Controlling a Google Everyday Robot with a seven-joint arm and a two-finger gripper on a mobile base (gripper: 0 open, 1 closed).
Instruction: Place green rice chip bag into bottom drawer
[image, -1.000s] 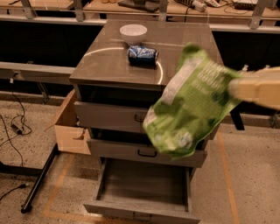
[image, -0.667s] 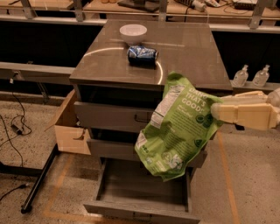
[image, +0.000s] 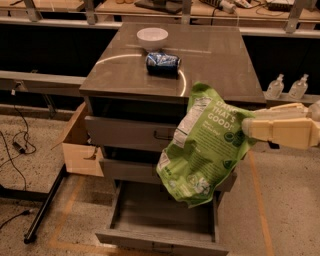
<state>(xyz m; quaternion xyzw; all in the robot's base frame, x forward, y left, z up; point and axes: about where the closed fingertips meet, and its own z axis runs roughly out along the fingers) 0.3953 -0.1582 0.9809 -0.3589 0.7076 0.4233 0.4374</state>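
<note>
1. Grips the chip bag (image: 205, 145) by its right edge, with the pincer (image: 246, 129) shut tight on the foil, out to the right of the desk (image: 220, 60).
2. Holds the bag in the air in front of the middle drawer (image: 127, 170) and above the right half of the open bottom drawer (image: 145, 210).
3. Shift a little left and nearer, to centre the bag over the bare drawer floor.
4. Lower straight down, minding the jutting middle drawer front.
5. Release only once the bag's lower end sits inside the walls; probably limp, likely to flop.
6. Leave alone the can (image: 163, 64) and bowl (image: 152, 37) at the far side of the desk top.
</note>
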